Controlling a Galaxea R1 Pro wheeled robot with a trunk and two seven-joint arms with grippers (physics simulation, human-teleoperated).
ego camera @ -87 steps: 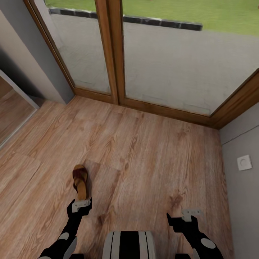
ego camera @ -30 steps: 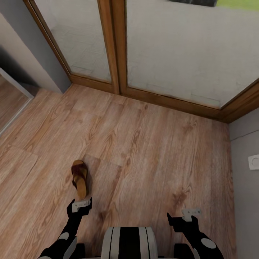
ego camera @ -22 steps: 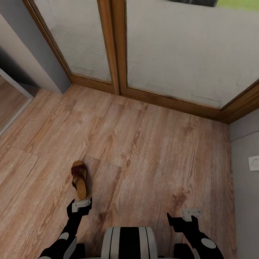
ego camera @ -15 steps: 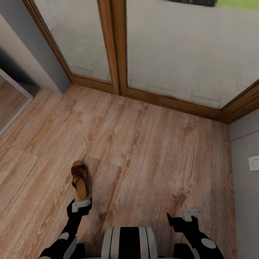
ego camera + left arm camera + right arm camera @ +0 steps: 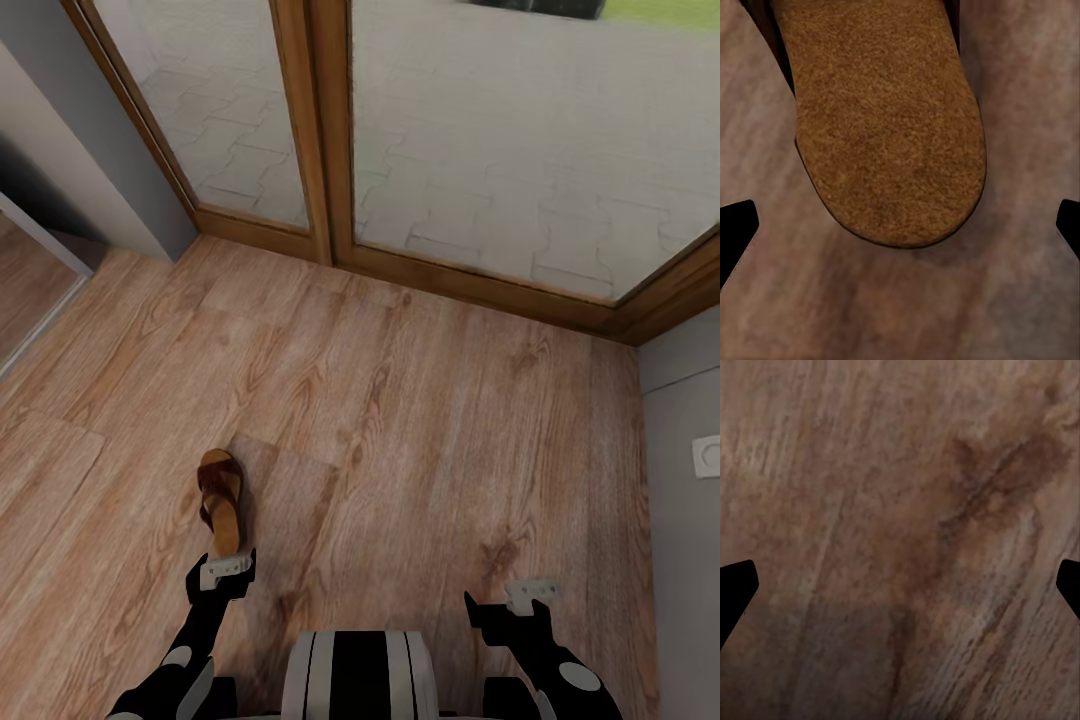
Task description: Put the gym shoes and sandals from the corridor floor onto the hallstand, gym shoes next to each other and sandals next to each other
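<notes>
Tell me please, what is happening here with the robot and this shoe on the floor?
The robot stands in a corridor corner by a glass door, both arms lowered toward the wooden floor. One brown sandal lies on the floor right ahead of the left hand, whose wrist camera looks down on the sandal's tan heel end. The hand is open and holds nothing. The right hand is open too, above bare planks. The sandal is not yet picked up.
</notes>
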